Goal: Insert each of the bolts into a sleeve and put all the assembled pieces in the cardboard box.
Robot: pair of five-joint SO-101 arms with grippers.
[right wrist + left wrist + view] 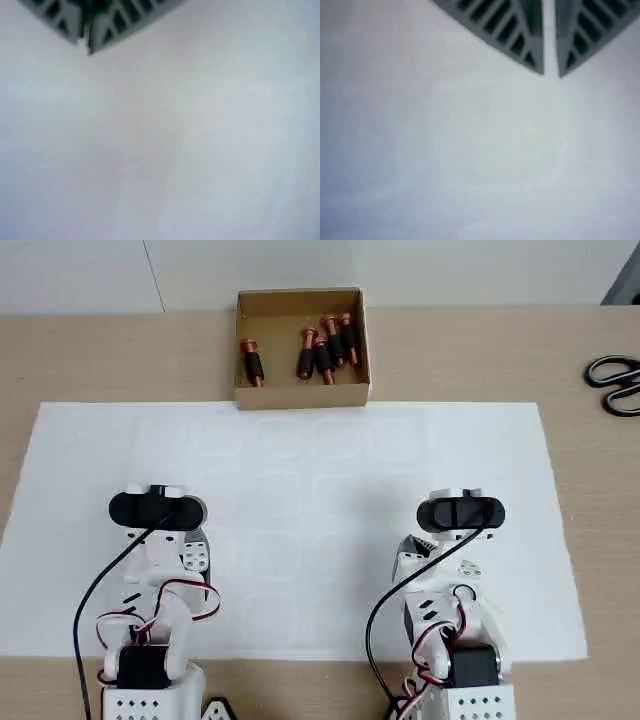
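Observation:
The cardboard box stands at the far middle of the table. Inside it lie several copper bolts in black sleeves: one piece alone on the left, a cluster on the right. Both arms sit folded near the front edge, the left arm and the right arm, well away from the box. My left gripper hangs just above the white sheet, shut with nothing in it. My right gripper is also shut on nothing, over bare sheet.
A large white sheet covers the table's middle between the arms and the box. Black scissors lie at the far right edge on the wooden tabletop.

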